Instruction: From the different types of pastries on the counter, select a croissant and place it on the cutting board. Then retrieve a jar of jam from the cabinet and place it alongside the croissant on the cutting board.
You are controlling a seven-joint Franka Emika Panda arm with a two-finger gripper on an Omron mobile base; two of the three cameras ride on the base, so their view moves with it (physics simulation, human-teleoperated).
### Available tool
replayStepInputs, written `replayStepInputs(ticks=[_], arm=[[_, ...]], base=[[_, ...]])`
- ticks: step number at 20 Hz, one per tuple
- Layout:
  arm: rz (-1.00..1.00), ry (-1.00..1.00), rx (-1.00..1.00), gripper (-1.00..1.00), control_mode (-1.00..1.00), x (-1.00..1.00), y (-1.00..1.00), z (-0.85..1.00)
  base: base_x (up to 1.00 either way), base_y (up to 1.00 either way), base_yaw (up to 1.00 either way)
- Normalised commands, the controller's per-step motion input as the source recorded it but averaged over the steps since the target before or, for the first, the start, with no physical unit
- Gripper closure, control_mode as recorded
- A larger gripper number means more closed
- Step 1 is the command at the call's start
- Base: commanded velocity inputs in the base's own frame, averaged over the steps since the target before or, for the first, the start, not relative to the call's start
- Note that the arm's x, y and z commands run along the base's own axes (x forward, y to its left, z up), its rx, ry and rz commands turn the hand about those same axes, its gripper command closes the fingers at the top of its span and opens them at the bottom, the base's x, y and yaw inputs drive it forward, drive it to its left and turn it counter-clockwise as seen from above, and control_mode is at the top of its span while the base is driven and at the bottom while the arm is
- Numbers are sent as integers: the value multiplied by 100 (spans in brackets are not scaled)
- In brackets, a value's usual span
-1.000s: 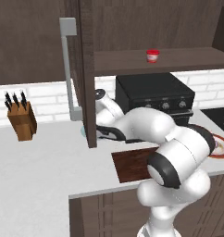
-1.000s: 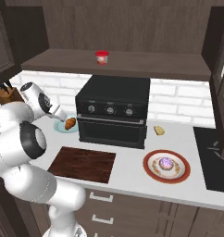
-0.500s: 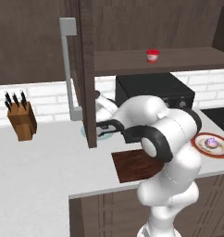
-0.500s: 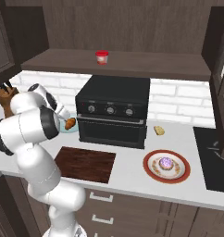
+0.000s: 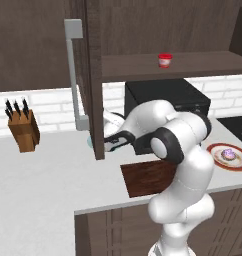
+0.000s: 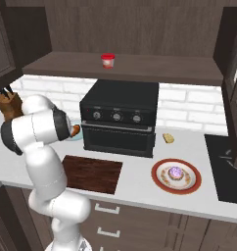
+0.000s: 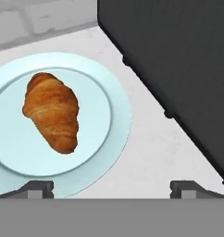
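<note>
The golden-brown croissant (image 7: pixel 51 118) lies on a round pale blue plate (image 7: pixel 115 139) on the off-white counter (image 7: pixel 151 152), just left of the black oven (image 7: pixel 178 55). My gripper (image 7: pixel 113 187) hovers over the plate's edge, open and holding nothing; the croissant is ahead and to the left of its fingertips. From the right base view a bit of the croissant (image 6: pixel 76 130) peeks past my arm. The dark wooden cutting board (image 5: pixel 145 179) lies bare at the counter's front edge. The red-lidded jar of jam (image 5: pixel 165 60) stands on the shelf of the open cabinet (image 5: pixel 94 80).
The cabinet door with its grey bar handle (image 5: pixel 73 75) stands open close to my wrist. A knife block (image 5: pixel 23 131) is at the left. A pink frosted pastry (image 6: pixel 175 172) sits on a red-rimmed plate, a small bread piece (image 6: pixel 168 138) behind it, and a stove top (image 6: pixel 228 166) at far right.
The arm's elbow has swung up and back over the board while the hand stayed by the blue plate. The gripper remains open and the croissant has not moved.
</note>
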Motion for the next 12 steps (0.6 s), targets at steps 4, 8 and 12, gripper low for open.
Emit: replayStepInputs(ticks=[4,8,12], arm=[[-5,0,0,-100,-100,46,0,-6],[-4,1,0,-100,-100,69,16,-7],[-1,6,0,-100,-100,45,33,-40]], base=[[0,0,0],[0,0,0],[0,0,0]])
